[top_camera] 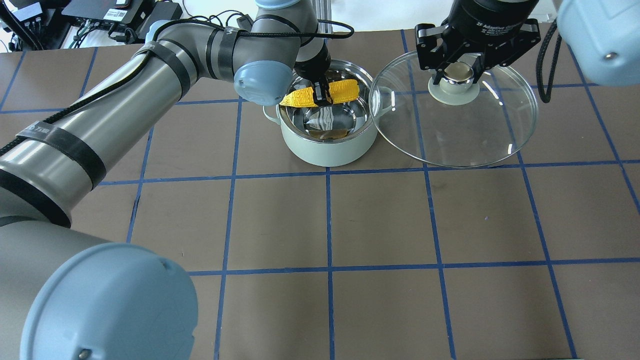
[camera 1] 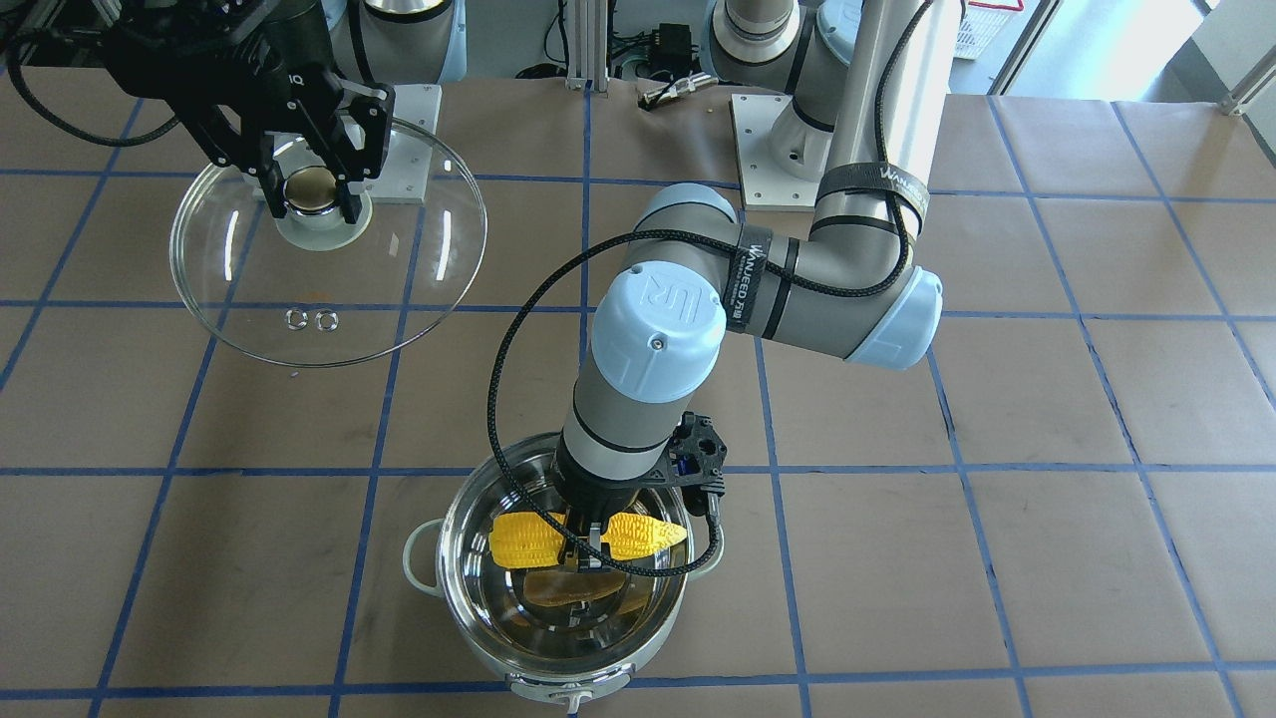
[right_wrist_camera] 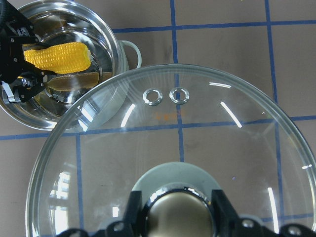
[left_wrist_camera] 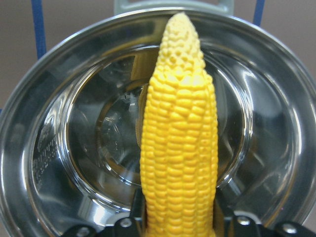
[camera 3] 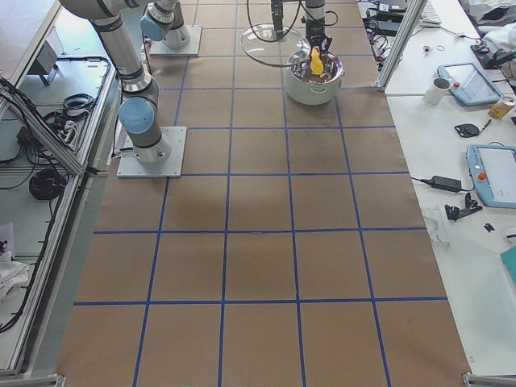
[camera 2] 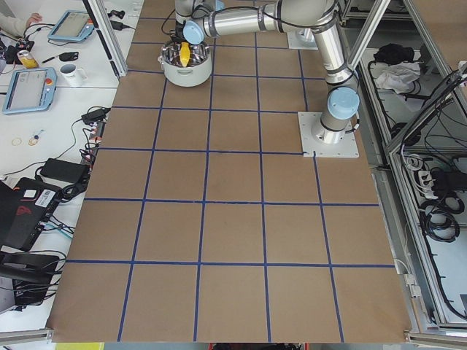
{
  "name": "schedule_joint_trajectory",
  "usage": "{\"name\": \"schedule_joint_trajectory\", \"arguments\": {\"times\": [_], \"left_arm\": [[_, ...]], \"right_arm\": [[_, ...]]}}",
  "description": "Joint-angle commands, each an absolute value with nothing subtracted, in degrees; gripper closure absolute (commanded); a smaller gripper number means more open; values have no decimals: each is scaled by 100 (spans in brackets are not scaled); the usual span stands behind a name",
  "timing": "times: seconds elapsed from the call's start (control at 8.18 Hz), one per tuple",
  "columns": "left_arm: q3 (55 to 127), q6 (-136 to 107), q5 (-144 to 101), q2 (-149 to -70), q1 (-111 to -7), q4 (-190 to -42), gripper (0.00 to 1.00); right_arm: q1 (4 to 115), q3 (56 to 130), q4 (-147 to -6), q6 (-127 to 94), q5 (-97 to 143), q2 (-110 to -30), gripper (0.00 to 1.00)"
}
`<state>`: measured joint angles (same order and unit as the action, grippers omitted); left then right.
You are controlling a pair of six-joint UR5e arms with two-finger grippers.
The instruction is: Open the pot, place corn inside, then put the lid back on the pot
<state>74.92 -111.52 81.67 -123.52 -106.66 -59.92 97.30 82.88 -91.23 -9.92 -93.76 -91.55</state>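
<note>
The left gripper (camera 1: 586,543) has its fingers pinched tight on the corn (top_camera: 345,90) about halfway along. From the left wrist view you barely see the fingers, just black bits poking out below the cob. The corn is lying flat across the open mouth of the pot (top_camera: 325,147), long axis level. Its pointy tip faces the robot's left and the blunt end faces the lid (top_camera: 460,135). It looks like it's hanging around rim height and not touching the bottom, but that's hard to call. The kernels are bumpy bright yellow plastic, and you get a yellowish reflection in the shiny steel inside. The outside of the pot is pale mint, and the front-facing view shows its near edge.

The right gripper (top_camera: 457,75) has its fingers closed on the round gold knob (right_wrist_camera: 178,217). The lid is clear domed glass with two little vent rings (right_wrist_camera: 166,96), held right beside the pot. Its rim overlaps the pot's near handle in the overhead view.
</note>
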Motion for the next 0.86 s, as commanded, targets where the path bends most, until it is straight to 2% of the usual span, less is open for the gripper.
{"name": "schedule_joint_trajectory", "arguments": {"times": [0.0,0.12,0.73], "left_arm": [[7488,-11284,8165,-12323,-10705,-5994,4],[7480,-11303,8165,-12305,-10705,-5994,0],[7471,-10839,8218,-11770,-10617,-6091,0]], "right_arm": [[9730,8288,-9097,-993,-9387,-9158,57],[9729,8288,-9097,-993,-9378,-9158,57],[9712,8279,-9167,-993,-9378,-9115,57]]}}
